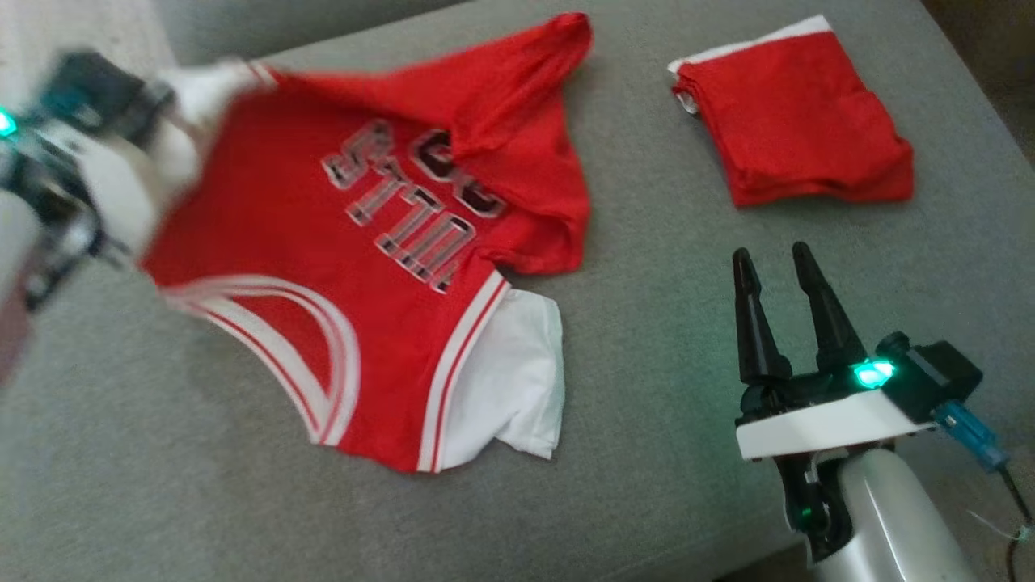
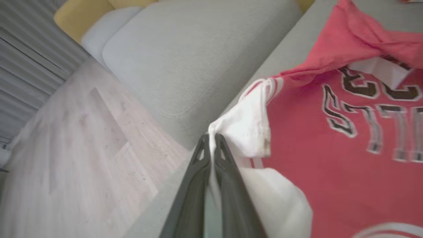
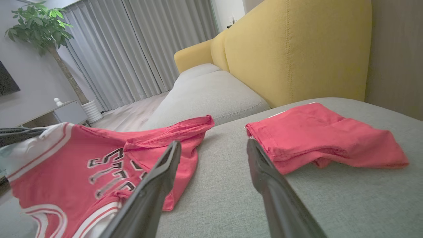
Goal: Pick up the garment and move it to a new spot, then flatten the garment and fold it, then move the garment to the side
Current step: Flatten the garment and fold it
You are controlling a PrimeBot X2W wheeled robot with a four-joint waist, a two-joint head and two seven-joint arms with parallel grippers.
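Note:
The garment (image 1: 380, 242) is a red jersey with white trim and dark lettering, spread crumpled over the grey cushion (image 1: 647, 339). Its upper part is folded over and a white sleeve sticks out at the lower right. My left gripper (image 2: 211, 136) is shut on the white sleeve edge at the jersey's left side and lifts it off the cushion; in the head view that arm (image 1: 89, 162) is blurred. To the right of the jersey, my right gripper (image 1: 776, 259) hovers open above the cushion, nothing between its fingers (image 3: 165, 165). The jersey (image 3: 99, 165) lies left of them.
A folded red garment (image 1: 796, 113) lies at the cushion's back right, also seen as the folded garment (image 3: 317, 135) in the right wrist view. A yellow backrest (image 3: 290, 49) rises behind. The cushion's left edge drops to a wooden floor (image 2: 82, 148). Curtains and a plant (image 3: 43, 23) stand beyond.

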